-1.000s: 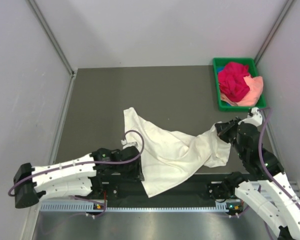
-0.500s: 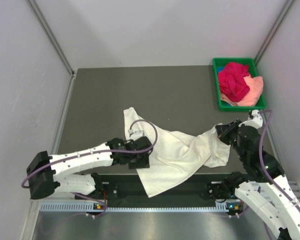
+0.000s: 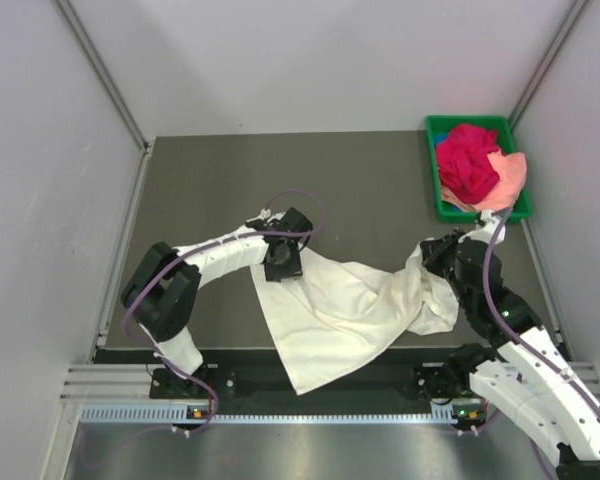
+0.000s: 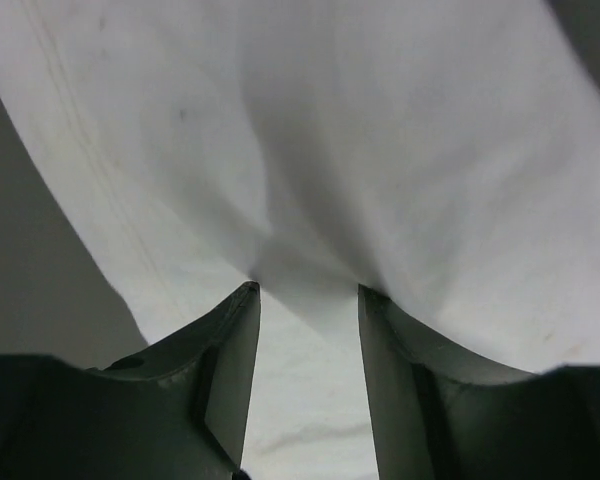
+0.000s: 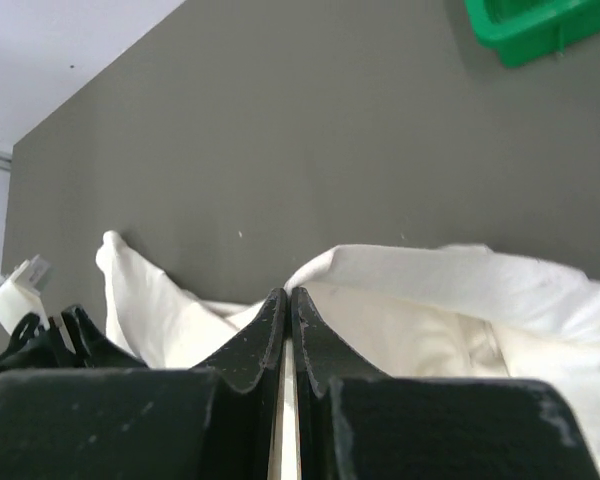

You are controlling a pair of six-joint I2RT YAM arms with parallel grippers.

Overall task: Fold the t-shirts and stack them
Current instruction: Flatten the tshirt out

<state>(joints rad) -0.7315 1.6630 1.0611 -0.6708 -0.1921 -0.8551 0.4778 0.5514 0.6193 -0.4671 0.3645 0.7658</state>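
On the left of the dark table (image 3: 360,180): left gripper (image 3: 282,262), moving low over the left part of the cream-white t-shirt (image 3: 340,310). Jaws partly apart, both fingertips (image 4: 242,300) just above the cloth, not clamped shut on it. Across the middle: same shirt, spread out crumpled and unfolded, lower corner lying over the black rail (image 3: 240,378) at the near edge. At the shirt's right end: right gripper (image 3: 432,252), jaws closed tight on a bunched fold, cloth arched off the table just beside the tips. In the far right corner, well apart from the white shirt: green tray (image 3: 460,121). Inside, magenta-red t-shirt (image 3: 467,160) heaped on top; peach-pink t-shirt (image 3: 508,180) beside and beneath it, draped over the right rim.
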